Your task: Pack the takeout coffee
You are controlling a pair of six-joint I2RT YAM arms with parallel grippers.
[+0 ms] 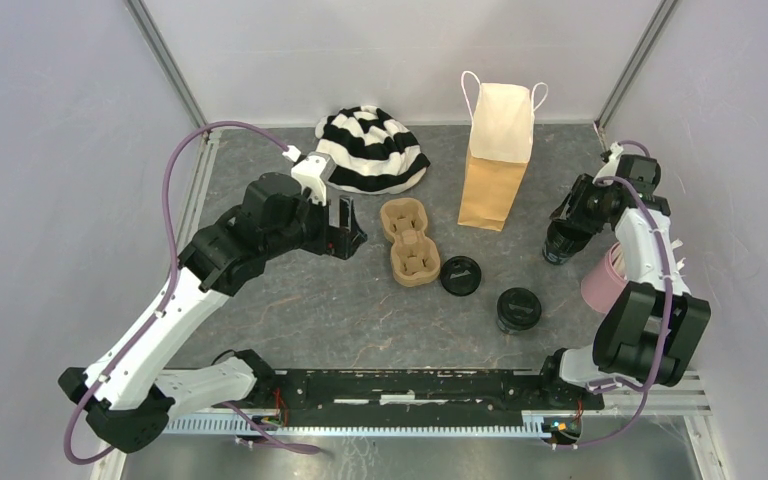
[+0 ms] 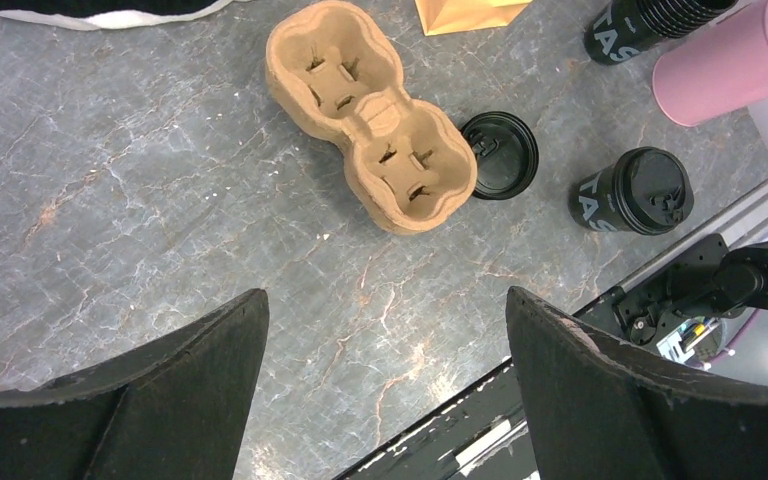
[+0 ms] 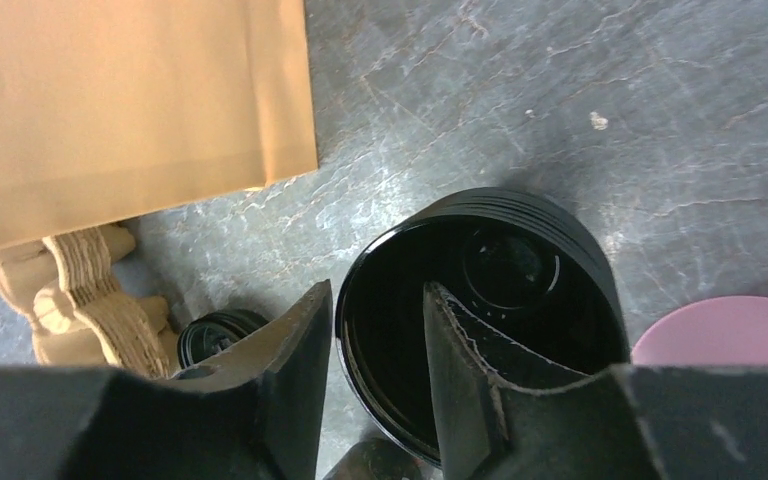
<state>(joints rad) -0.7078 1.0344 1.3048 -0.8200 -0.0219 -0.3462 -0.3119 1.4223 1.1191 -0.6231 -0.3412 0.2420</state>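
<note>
Right pincer (image 3: 375, 300) straddles the rim of the lidless coffee cup (image 3: 560, 230) beside the paper bag (image 1: 495, 170), one finger inside, one outside, jaws part open, not pinching the wall. The lidded coffee cup (image 1: 518, 308) stands on the bench (image 1: 310, 300) nearer the arm bases. Left pincer (image 2: 385, 330) hangs wide open.

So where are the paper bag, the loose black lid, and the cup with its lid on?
paper bag (image 1: 488, 190): top view, on its brown front face.
loose black lid (image 2: 500, 155): left wrist view, middle of its top.
cup with its lid on (image 2: 650, 188): left wrist view, centre of its lid.
</note>
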